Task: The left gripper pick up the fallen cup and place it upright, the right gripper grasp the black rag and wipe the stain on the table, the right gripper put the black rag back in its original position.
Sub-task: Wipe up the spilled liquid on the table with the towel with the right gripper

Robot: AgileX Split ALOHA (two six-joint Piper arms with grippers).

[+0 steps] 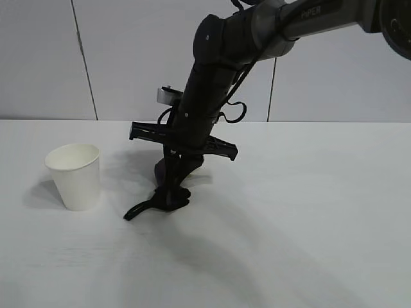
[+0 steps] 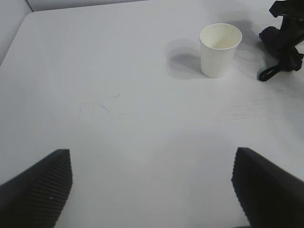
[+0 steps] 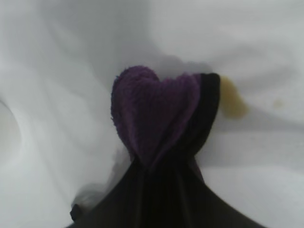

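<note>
Cup (image 1: 74, 176) upright toward the bench's (image 1: 321, 224) left edge, so that step looks done. Right tool (image 1: 172, 187) clamped on the black rag (image 1: 168, 196), pressing it to the bench mid-width with the stain (image 3: 232, 97) just beside it (wiping, I judge). Right arm reaches in steeply, wrist pitched down. Left tool (image 2: 152, 190) idle, fingers wide apart, well apart from the cup.
</note>
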